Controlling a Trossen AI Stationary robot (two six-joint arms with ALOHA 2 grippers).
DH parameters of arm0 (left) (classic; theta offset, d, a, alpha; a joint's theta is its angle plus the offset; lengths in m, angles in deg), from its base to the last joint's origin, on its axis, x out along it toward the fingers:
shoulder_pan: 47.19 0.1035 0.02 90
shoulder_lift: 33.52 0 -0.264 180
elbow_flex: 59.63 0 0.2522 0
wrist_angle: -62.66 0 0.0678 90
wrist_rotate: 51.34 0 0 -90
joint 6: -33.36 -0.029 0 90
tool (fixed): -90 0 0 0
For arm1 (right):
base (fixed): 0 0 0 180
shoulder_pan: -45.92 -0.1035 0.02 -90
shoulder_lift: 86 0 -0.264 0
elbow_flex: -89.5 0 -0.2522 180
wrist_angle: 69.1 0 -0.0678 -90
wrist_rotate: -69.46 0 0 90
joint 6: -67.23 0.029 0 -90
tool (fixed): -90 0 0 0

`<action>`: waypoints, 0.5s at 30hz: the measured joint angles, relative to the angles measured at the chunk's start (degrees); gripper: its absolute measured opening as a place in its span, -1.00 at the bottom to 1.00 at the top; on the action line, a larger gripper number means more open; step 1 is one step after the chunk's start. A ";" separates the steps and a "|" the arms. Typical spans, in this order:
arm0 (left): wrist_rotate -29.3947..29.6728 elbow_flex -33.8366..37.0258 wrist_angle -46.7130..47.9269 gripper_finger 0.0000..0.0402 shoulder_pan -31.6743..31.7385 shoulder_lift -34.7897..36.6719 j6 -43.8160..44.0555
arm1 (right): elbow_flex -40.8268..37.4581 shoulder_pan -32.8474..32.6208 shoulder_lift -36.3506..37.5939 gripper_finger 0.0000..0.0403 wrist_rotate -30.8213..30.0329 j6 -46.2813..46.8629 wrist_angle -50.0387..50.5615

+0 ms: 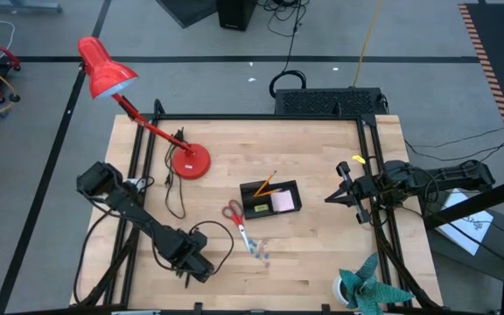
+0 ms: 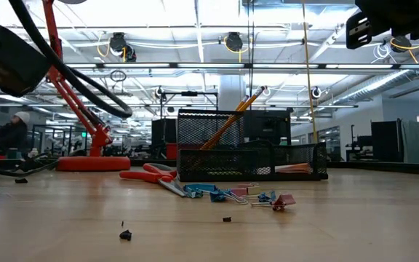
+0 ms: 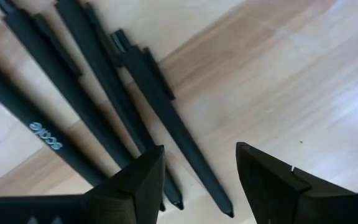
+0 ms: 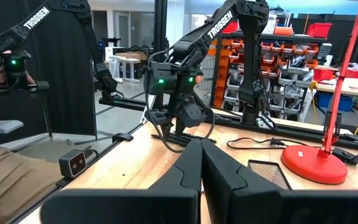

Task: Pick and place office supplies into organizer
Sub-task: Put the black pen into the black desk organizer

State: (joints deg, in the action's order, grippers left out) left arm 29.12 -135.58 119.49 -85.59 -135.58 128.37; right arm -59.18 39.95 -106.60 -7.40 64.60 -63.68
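The left hand [image 3: 197, 180] hangs low over the near left part of the counter [image 1: 322, 262], fingers half open and holding nothing. Right beneath it lie the dark pens [image 3: 104, 106], a loose bundle side by side on the wood, their tips pointing back toward the hand; one pen runs close to the gap between the fingers. I'd say the hand is open like that because it is lining up to straddle a single pen, and the crowding of the others is what could spoil the pinch.

The organizer [image 1: 270, 199] sits well off from that hand, toward the middle of the counter, with orange pencils [image 1: 265, 184] already leaning upright in its mesh cup and the pale pink note pad [image 1: 282, 202] lying in a flat compartment. Between it and the left hand lie the red-handled scissors [image 1: 234, 213] and a scatter of bluish clips [image 2: 217, 193], all flat on the counter, not yet sorted.

The right hand [image 1: 332, 198] waits on the far side of the organizer, raised above the counter, fingers pressed together and empty, likely kept clear so the left arm has room.
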 joint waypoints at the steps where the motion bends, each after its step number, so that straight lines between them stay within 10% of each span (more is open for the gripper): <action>1: 0.02 0.00 -0.08 0.02 -0.10 0.00 0.17 | 0.00 -0.01 0.00 -1.00 0.00 0.00 -0.01; 15: 3.16 0.00 -0.22 0.02 -0.75 0.00 2.90 | 0.00 -0.01 0.00 -1.00 0.00 0.02 -0.02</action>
State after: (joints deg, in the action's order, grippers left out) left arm 32.28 -135.58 119.27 -86.35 -135.58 131.27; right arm -59.18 39.94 -106.60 -7.40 64.62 -63.70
